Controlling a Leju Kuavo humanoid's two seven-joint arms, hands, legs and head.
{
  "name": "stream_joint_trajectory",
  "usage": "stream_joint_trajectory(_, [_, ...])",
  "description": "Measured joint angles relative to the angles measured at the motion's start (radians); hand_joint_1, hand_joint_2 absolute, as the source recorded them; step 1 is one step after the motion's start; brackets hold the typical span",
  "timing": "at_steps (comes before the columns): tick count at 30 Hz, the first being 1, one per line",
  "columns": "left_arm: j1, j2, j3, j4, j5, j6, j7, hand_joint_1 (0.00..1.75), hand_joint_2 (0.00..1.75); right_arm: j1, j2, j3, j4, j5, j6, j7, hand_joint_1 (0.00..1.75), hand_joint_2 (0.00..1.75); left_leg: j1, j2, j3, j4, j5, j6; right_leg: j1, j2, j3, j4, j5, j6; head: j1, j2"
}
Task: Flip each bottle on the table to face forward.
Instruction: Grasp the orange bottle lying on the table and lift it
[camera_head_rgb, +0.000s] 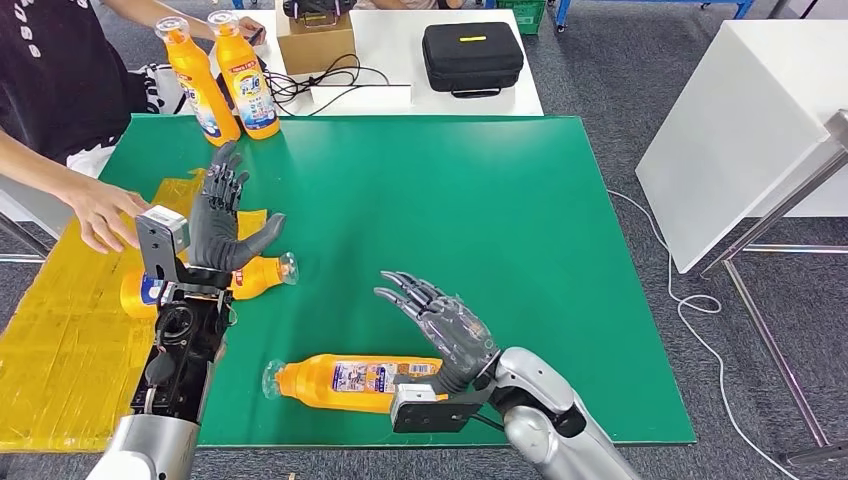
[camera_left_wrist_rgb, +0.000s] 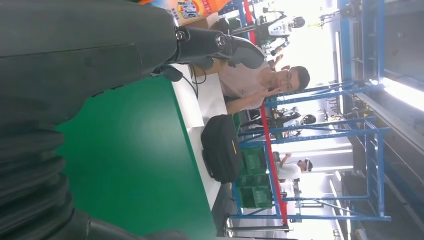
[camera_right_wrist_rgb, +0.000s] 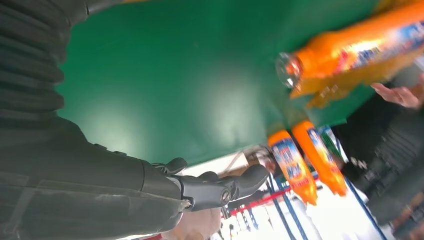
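Two orange bottles lay on their sides on the green table: one (camera_head_rgb: 352, 381) near the front edge, cap pointing left, just beside the right hand (camera_head_rgb: 440, 328), which hovered with fingers spread and held nothing; the other (camera_head_rgb: 255, 276) near the left edge, partly hidden behind the left hand (camera_head_rgb: 222, 222), also wide and empty above it. Two more bottles (camera_head_rgb: 228, 78) stood upright at the back left corner, and a person's hand (camera_head_rgb: 103, 214) hovered over the yellow sheet (camera_head_rgb: 60, 340) at the left edge.
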Motion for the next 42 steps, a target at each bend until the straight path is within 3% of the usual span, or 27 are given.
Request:
stream_joint_trajectory(12, [0.006,-0.009,0.0,0.053,0.03,-0.007,-0.02,0.0,1.75,0.012,-0.049,0.056,0.008,-0.034,0.037,0.002,0.0,1.75,0.001,0.0,0.0,0.0,0.0,0.0,0.0,0.0,0.0,0.0,0.0,0.0,0.0,0.0])
stream_joint_trajectory(42, [-0.008,-0.009,0.009,0.158,0.085,0.002,-0.017,0.0,1.75,-0.003,-0.03,0.148,0.069,-0.082,0.072,0.021,0.0,1.75,0.0,0.0,0.0,0.0,0.0,0.0,0.0,0.0,0.0,0.0,0.0,0.0,0.0,0.0])
